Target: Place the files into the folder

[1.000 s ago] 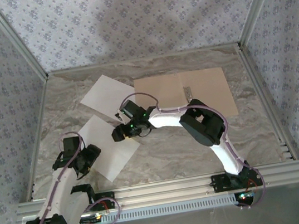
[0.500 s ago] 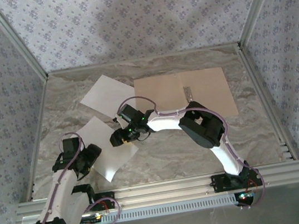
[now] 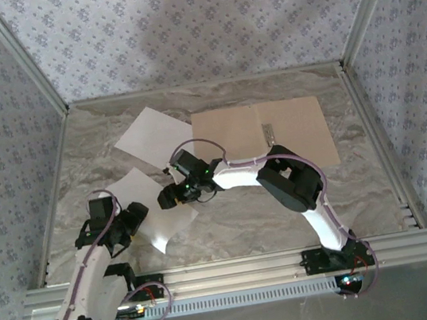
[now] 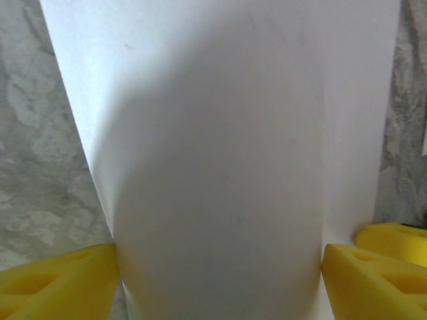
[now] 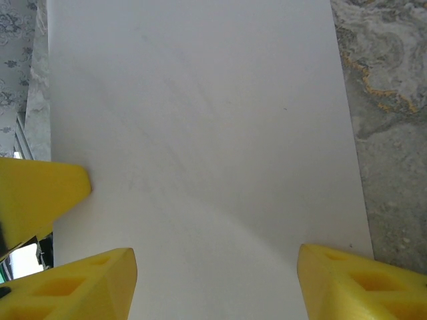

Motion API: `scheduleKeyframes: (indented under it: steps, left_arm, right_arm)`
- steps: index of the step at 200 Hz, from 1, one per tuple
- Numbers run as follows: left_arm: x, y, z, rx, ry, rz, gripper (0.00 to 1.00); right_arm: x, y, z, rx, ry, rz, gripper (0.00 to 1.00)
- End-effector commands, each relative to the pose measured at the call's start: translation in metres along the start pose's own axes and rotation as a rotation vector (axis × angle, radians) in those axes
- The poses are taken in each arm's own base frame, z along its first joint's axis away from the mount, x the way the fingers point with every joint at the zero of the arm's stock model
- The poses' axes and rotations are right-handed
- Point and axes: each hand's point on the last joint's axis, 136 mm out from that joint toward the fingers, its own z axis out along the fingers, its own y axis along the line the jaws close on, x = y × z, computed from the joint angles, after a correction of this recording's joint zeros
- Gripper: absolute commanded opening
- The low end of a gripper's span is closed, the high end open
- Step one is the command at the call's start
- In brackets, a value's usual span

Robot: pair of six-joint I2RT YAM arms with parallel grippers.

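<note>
From above, the folder [image 3: 290, 136] lies open and flat at the far right of the table [image 3: 362, 186], long axis left to right, edges square to the table's; the dark clip [image 3: 267, 132] sits near its middle, pointing near to far. The far sheet [image 3: 154, 137] lies just left of the folder, turned cornerwise. The near sheet [image 3: 157, 221] lies nearer the arms, also cornerwise, one corner aimed at the near edge, its surface bowed; the left gripper [image 3: 130, 219] is at its left side and the right gripper [image 3: 168, 199] at its far side. The table is grey-beige marble; the walls [image 3: 193, 26] carry pale flowered paper; a metal frame [image 3: 230, 270] runs along the near edge.

Left wrist: the near sheet runs lengthwise away from the camera and rises in a shadowed hump; the yellow fingers [image 4: 60, 287] stand spread wide, one on each side of the hump; whether they press it I cannot tell.

Right wrist: the near sheet lies smooth, long axis away from the camera, marble to its right; the fingers [image 5: 360, 287] are spread wide above it, pinching nothing.
</note>
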Motion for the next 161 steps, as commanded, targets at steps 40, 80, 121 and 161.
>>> scheduleKeyframes:
  steps: [40, 80, 121, 161]
  left_arm:
    - [0.003, -0.009, 0.002, 0.047, 0.024, -0.014, 0.76]
    - [0.004, -0.009, 0.003, 0.049, 0.033, -0.013, 0.73]
    - [0.004, -0.010, 0.004, 0.053, 0.036, -0.011, 0.69]
    - [0.006, -0.009, 0.006, 0.051, 0.046, -0.016, 0.66]
  right_arm:
    - [0.034, -0.005, 0.002, 0.020, 0.098, 0.073, 0.67]
    - [0.032, -0.003, 0.001, 0.007, 0.091, 0.077, 0.67]
    - [0.031, 0.000, 0.000, -0.009, 0.087, 0.085, 0.67]
    - [0.031, 0.003, 0.000, -0.025, 0.084, 0.093, 0.67]
